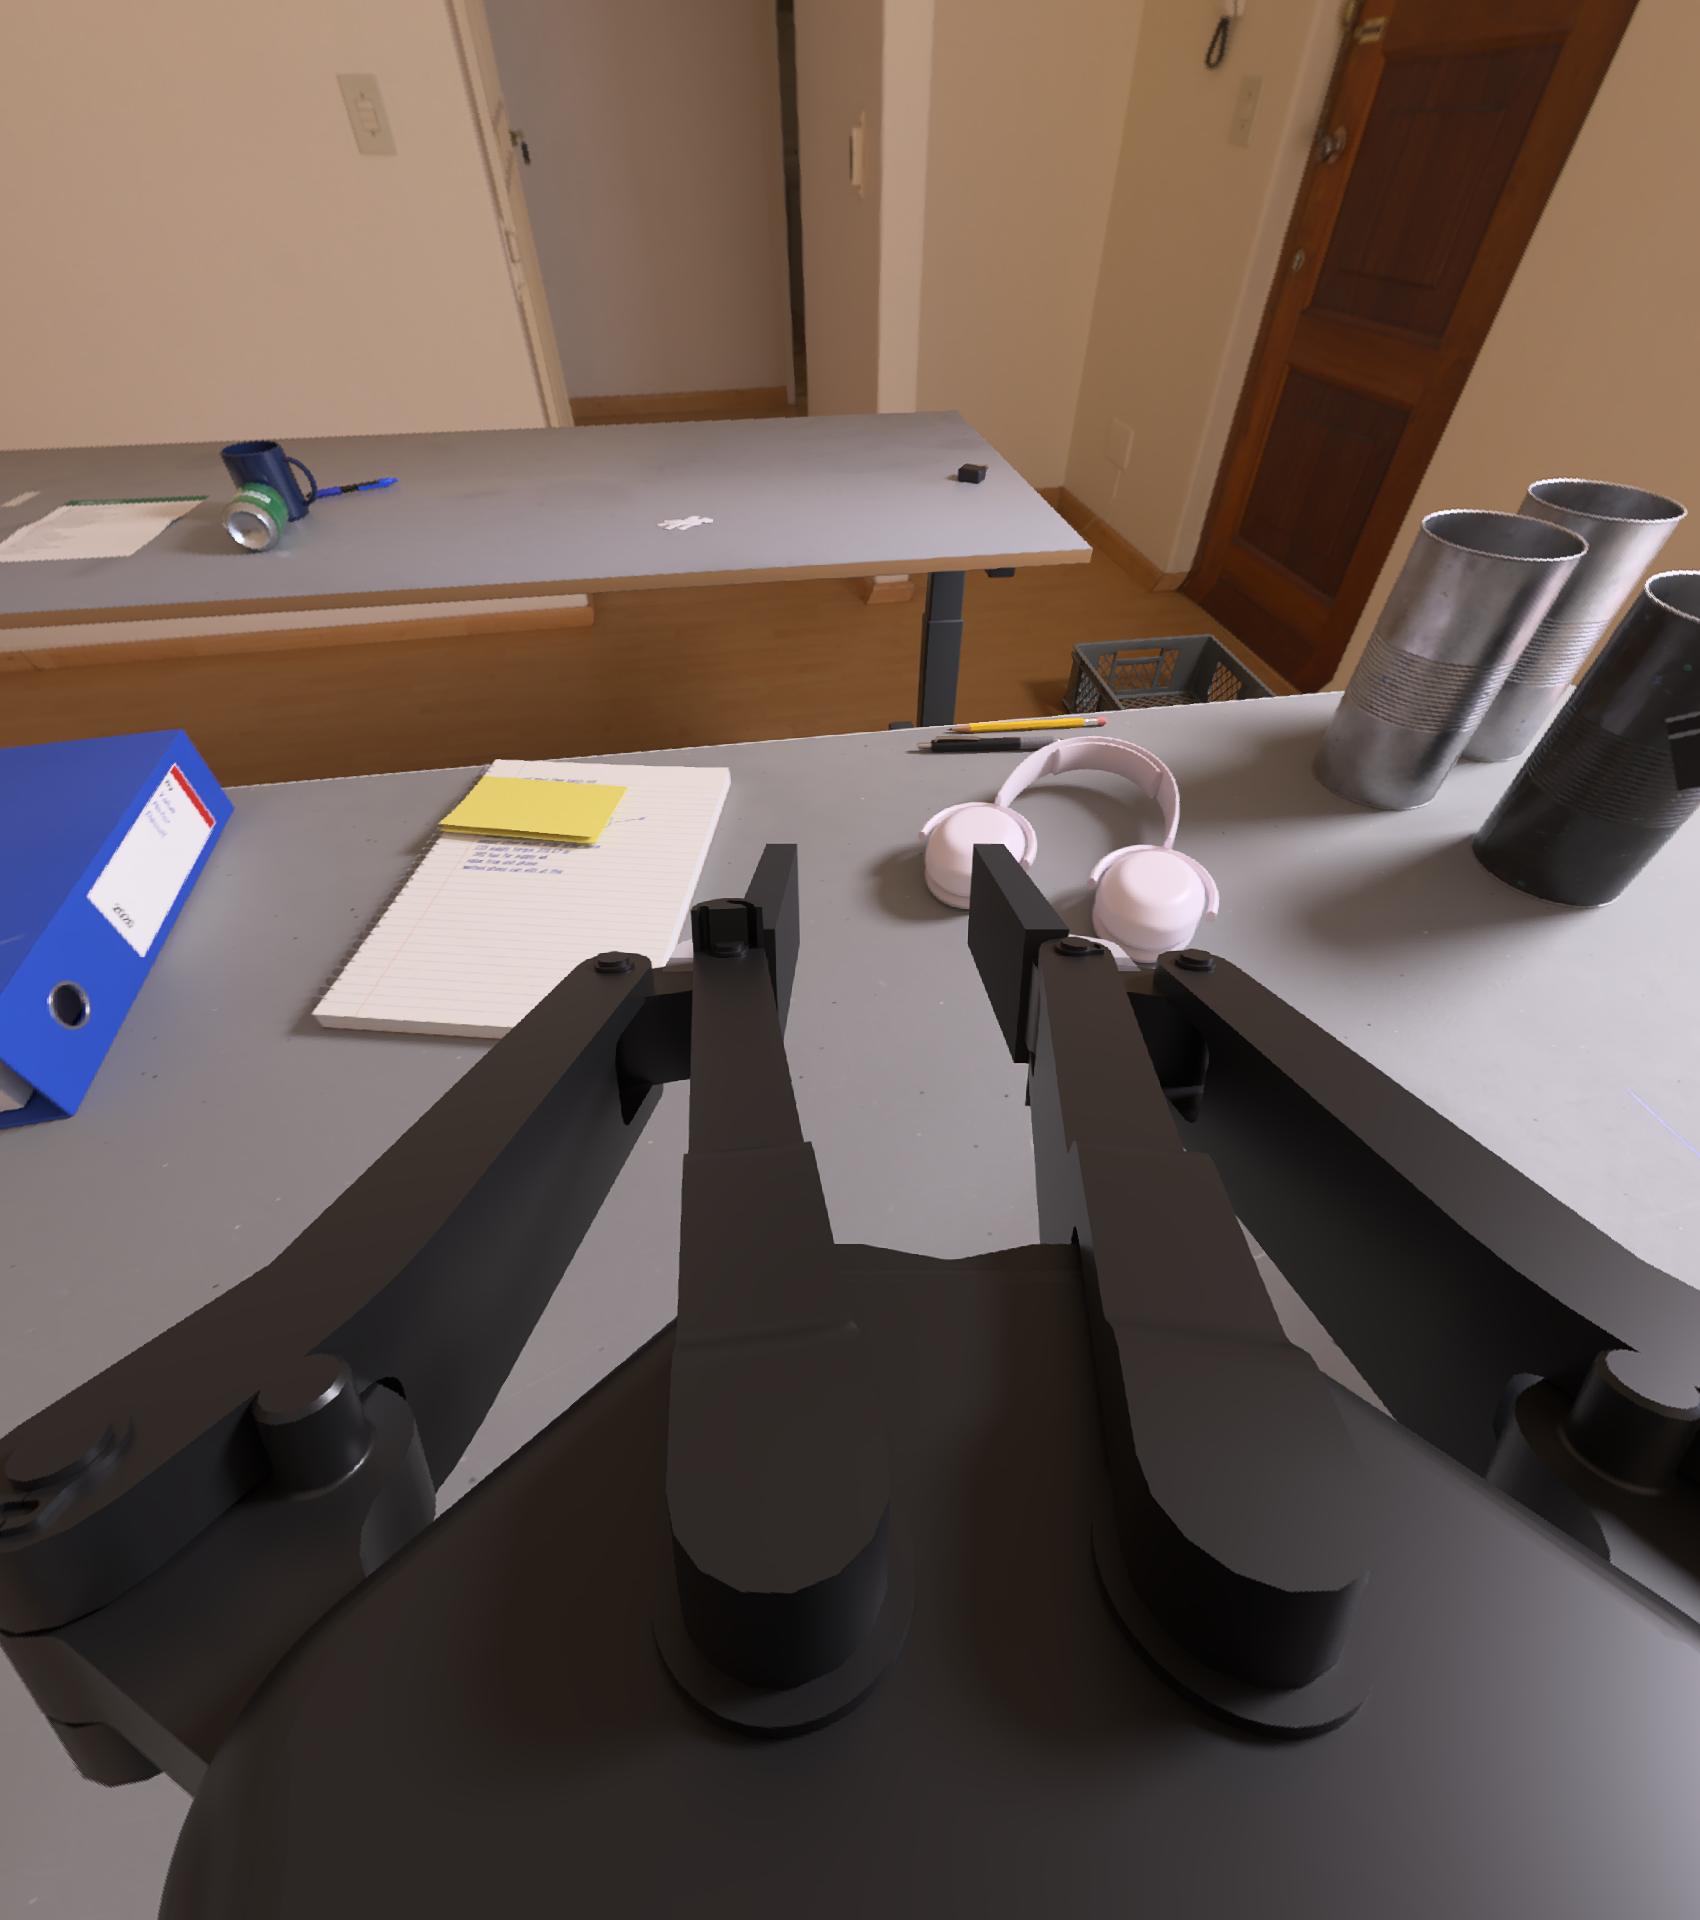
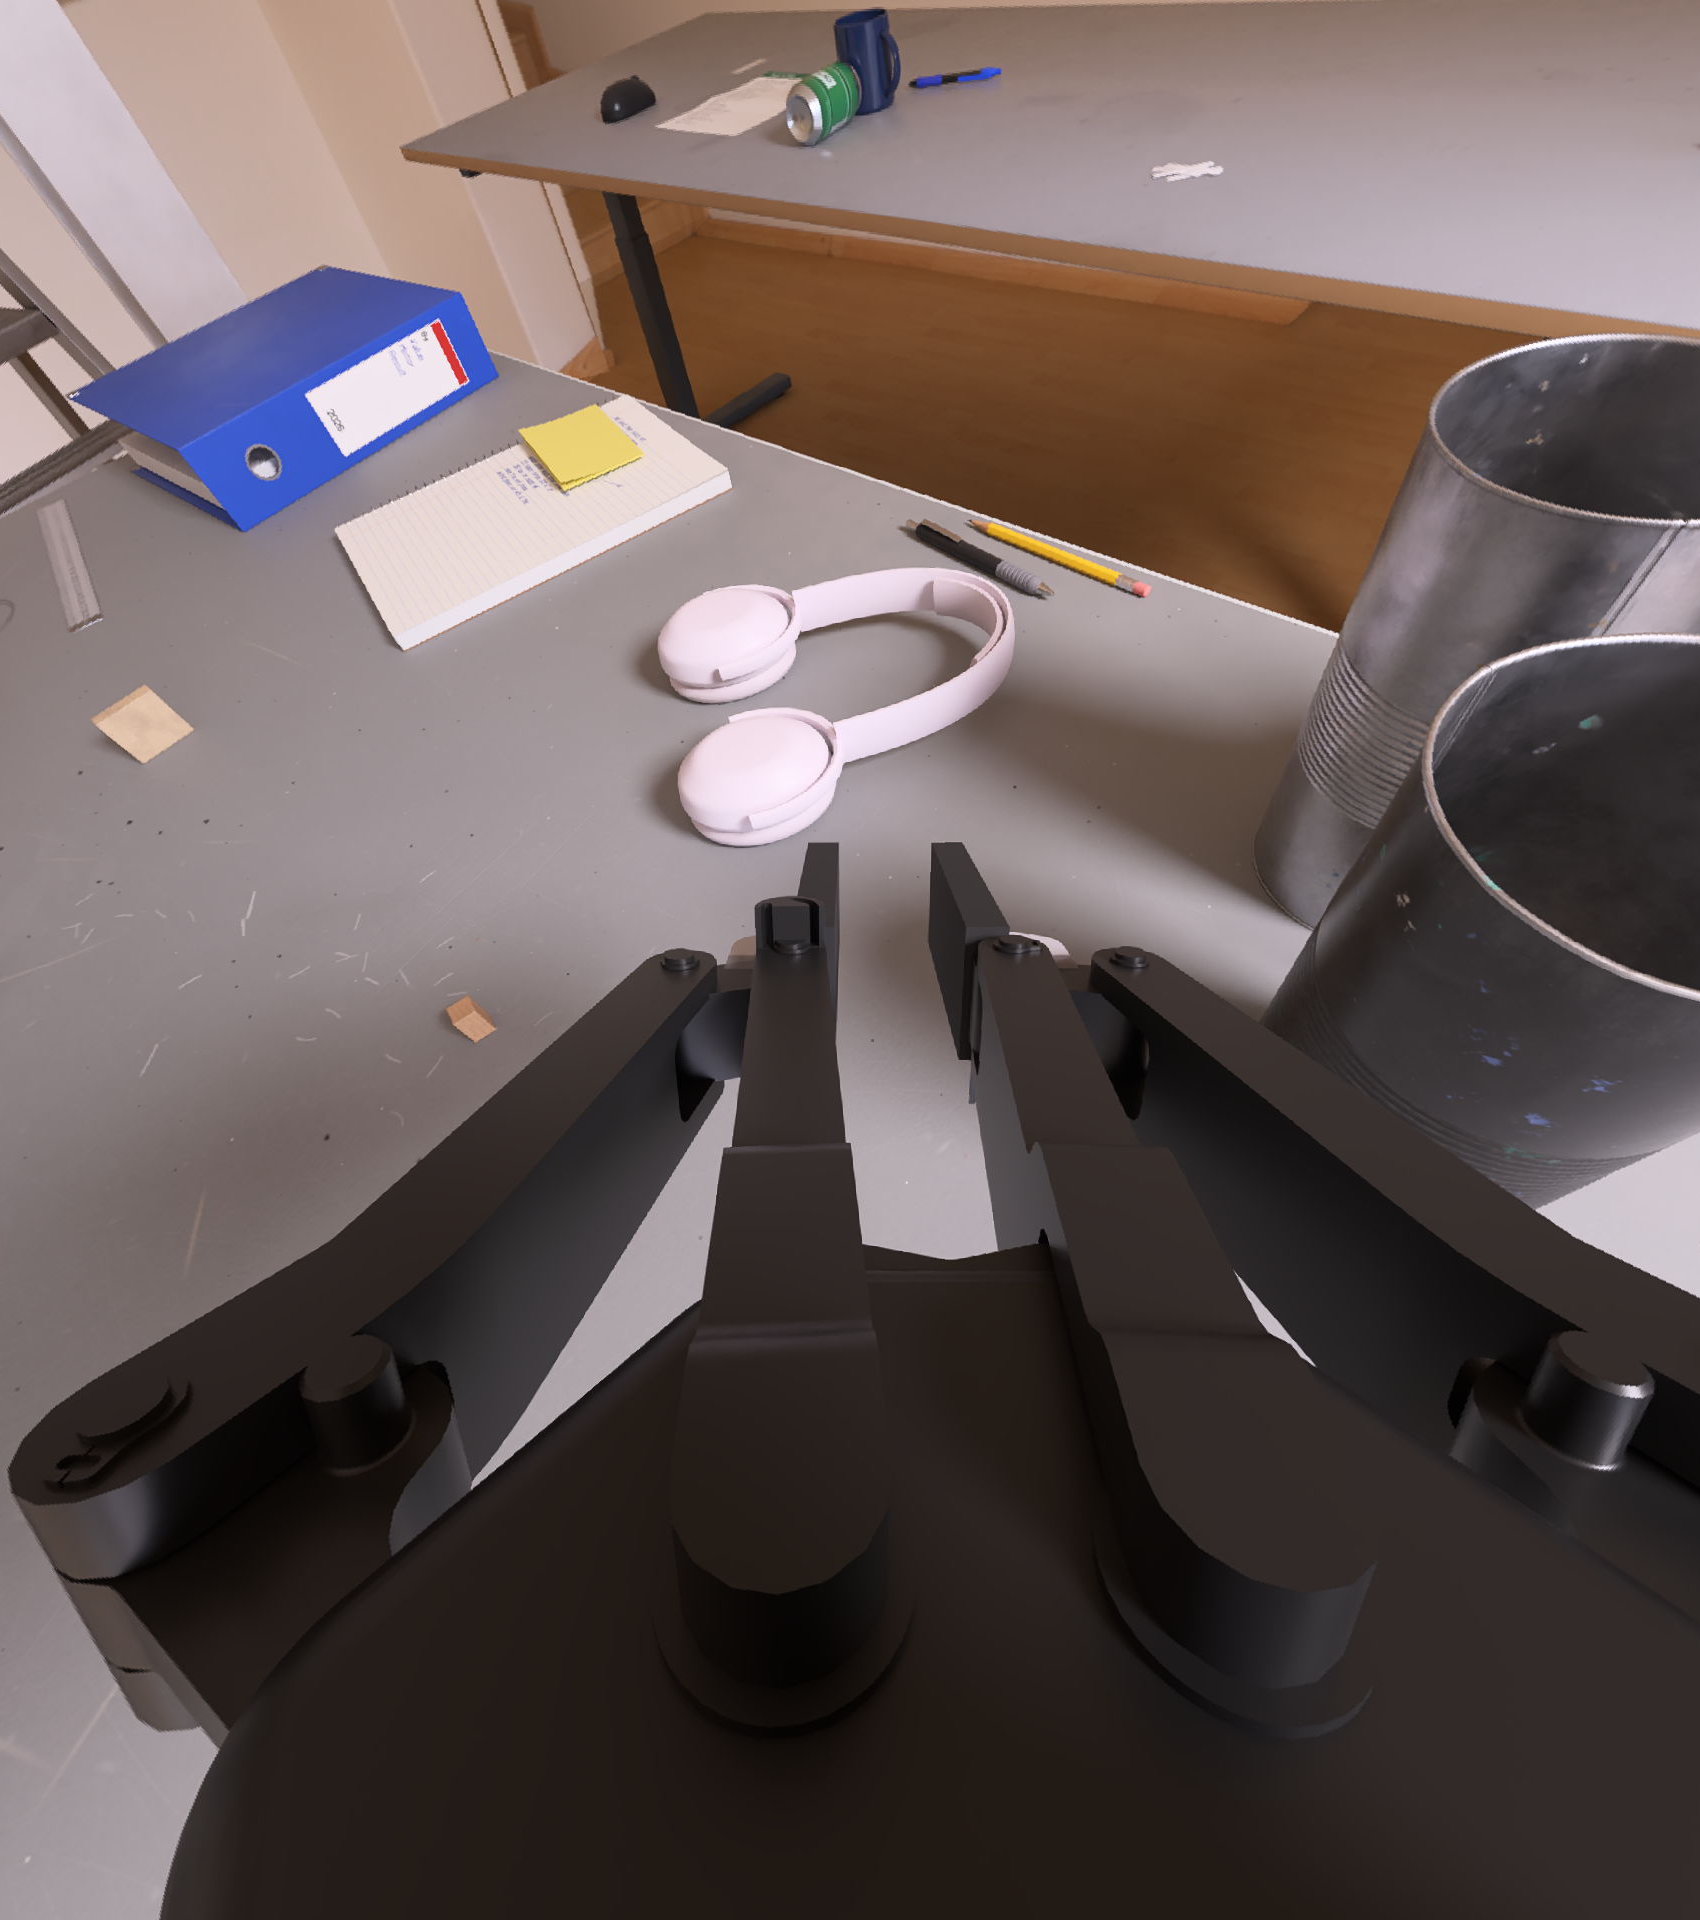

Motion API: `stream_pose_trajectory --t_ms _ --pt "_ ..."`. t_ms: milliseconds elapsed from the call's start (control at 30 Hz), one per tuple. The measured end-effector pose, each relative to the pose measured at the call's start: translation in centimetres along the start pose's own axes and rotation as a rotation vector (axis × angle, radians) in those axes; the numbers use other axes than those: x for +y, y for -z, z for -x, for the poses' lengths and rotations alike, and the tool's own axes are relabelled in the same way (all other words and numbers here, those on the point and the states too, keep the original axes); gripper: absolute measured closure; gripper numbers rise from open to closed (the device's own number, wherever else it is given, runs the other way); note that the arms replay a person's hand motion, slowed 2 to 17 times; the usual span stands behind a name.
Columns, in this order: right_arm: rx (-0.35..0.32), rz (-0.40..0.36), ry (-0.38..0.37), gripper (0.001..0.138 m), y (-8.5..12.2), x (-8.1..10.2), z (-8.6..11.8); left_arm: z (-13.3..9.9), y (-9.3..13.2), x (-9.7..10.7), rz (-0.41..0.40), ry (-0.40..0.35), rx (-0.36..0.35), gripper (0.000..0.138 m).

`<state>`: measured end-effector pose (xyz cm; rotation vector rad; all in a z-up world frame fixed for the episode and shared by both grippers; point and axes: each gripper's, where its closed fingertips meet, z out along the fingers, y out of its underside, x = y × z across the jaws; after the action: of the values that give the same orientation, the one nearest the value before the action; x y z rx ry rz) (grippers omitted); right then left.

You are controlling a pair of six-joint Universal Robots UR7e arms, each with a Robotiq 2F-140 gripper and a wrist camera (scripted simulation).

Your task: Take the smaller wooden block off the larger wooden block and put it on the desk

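Note:
In the right wrist view the larger pale wooden block (image 2: 142, 723) lies flat on the grey desk (image 2: 306, 883) at the left. The smaller wooden block (image 2: 471, 1018) lies on the desk by itself, apart from the larger one, left of my right gripper (image 2: 882, 868). That gripper is open with a narrow gap and holds nothing. In the left wrist view my left gripper (image 1: 882, 873) is open and empty above the desk (image 1: 410, 1195); neither block shows there.
Pink headphones (image 2: 825, 686) (image 1: 1074, 842) lie just ahead of both grippers. A notepad with yellow notes (image 2: 534, 509), a blue binder (image 2: 295, 390), a pen and pencil (image 2: 1033, 556) and a ruler (image 2: 69, 561) lie farther off. Metal cylinders (image 2: 1573, 644) (image 1: 1448, 655) stand at the right.

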<state>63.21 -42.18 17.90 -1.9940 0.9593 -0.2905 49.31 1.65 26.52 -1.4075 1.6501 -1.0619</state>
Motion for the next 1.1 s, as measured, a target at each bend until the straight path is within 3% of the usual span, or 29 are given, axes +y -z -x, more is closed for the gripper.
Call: stream_pose_trajectory --t_ms 200,433,600,833,1100 --pt "0.005 -0.001 0.002 0.115 -0.1 -0.1 0.0 5.5 0.7 0.9 0.051 0.064 0.012 0.104" --pt "0.013 0.002 0.008 0.115 -0.2 -0.3 0.1 11.7 0.5 4.4 0.229 0.163 -0.010 0.109" --pt "0.016 0.008 0.015 0.115 -0.4 -0.4 0.2 15.2 0.1 6.4 0.305 0.215 -0.025 0.111" --pt "0.012 0.016 0.027 0.115 -0.7 -0.5 0.6 18.2 -0.4 9.1 0.360 0.254 -0.046 0.114" --pt "0.011 0.031 0.041 0.115 -1.0 -0.5 0.8 19.9 -1.1 11.2 0.423 0.226 -0.077 0.115"
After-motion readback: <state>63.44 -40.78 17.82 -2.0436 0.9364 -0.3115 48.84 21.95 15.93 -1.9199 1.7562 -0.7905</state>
